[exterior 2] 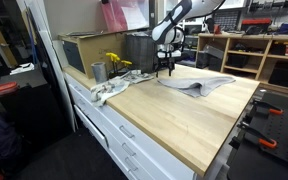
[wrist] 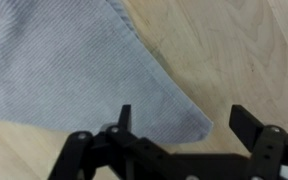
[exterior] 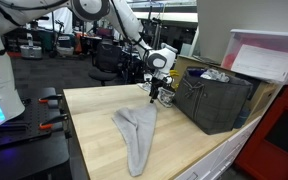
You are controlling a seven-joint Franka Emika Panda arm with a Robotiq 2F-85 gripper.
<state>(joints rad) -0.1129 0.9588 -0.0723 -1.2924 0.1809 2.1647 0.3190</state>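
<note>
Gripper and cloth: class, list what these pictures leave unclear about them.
1. Gripper: too small in both exterior views to tell whether it touches the cloth.
2. Cloth: cut off by the wrist view's top and left edges; only a corner shows.
3. Crate: its wall hides most of its contents in an exterior view.

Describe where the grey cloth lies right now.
In an exterior view the grey cloth lies on the wooden table, beside the dark basket. The wrist view shows one of its corners just below the open gripper.
</note>
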